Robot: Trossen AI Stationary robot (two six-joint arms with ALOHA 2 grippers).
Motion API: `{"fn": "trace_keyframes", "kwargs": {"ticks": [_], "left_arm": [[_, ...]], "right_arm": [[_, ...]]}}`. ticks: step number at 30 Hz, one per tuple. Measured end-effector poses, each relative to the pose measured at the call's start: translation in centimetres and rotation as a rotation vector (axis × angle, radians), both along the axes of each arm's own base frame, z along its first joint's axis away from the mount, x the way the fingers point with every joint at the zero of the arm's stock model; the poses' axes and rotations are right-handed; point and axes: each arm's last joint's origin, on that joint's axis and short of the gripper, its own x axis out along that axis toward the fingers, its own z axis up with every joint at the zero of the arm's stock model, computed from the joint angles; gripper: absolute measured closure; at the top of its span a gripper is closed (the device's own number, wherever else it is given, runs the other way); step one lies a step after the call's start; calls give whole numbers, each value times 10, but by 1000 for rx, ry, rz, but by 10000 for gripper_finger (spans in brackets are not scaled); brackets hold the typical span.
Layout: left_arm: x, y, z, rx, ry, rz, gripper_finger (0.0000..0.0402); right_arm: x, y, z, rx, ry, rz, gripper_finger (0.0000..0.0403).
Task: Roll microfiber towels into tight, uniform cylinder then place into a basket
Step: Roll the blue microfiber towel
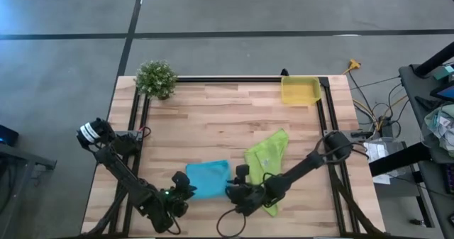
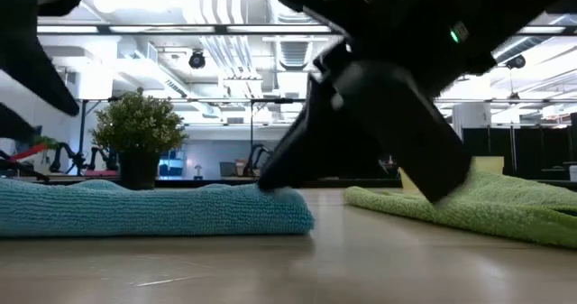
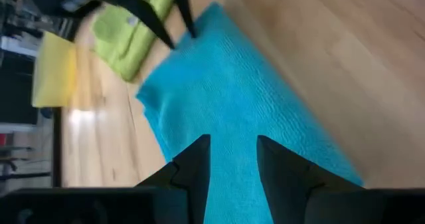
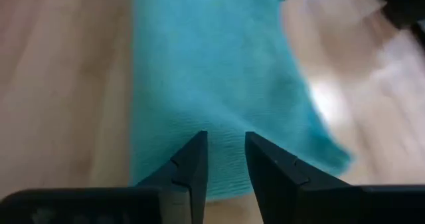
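Observation:
The turquoise towel lies folded flat on the table near its front edge. The lime-green towel lies crumpled just to its right. My left gripper is at the turquoise towel's left end and my right gripper at its right end, neither yet shut on the cloth. The turquoise towel shows in the wrist views, for my left gripper and my right gripper. The yellow basket stands at the far right. My left gripper is part open above the turquoise towel's left end, coming slanting down from the table's left. The cloth lies flat on the table beyond the fingers. One layer or several, I cannot tell. My right gripper is closing on the towel's right end with its two fingers, slanting down from the table's right. The towel lies on the table.
A small potted plant stands at the far left corner. A black frame runs along the table's far edge and sides. Bare wood lies between the towels and the basket.

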Motion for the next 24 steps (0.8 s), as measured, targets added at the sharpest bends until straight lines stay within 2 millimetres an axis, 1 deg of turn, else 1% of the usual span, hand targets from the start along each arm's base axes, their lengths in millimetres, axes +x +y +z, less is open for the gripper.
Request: {"fn": "trace_keyframes", "kwargs": {"ticks": [4,6,12,17,20,24], "left_arm": [[3,3,-7,-17,64,-9,294],[2,6,-15,-11,100,-1,294],[0,10,-43,32,132,64,294],[-4,4,-48,-27,130,98,294],[-12,-2,-46,-78,114,102,294],[-23,-12,-42,-123,122,66,295]], "right_arm": [[0,1,-13,8,44,29,325],[0,1,-13,13,47,34,332],[0,1,-14,17,47,34,343],[0,1,-14,13,53,34,344],[0,1,-14,13,54,34,344],[0,1,-14,14,53,34,344]]}}
